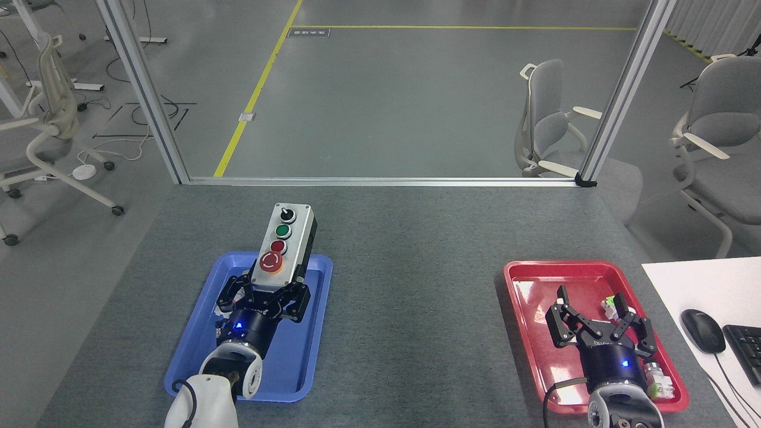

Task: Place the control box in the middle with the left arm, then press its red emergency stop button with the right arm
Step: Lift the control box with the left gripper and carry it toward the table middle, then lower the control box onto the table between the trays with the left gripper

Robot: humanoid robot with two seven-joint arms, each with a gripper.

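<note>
left pincer (264,289) gripping control box (283,244), blue tray (309,356)

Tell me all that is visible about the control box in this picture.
The control box is an oblong light-grey box on a black base. One row runs down its face: black knob, green button, small red button, big red emergency stop button. The left gripper grips its near end, holding it over the blue tray's far rim.

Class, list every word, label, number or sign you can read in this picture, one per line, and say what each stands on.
Nothing reads clearly.
Right tool: pale lettering on its body, too blurred to quote.
Floor sign: a row of marks, too small to read.
Red emergency stop button on the control box: white arrow marks, no words.
Keyboard: key legends illegible.
</note>
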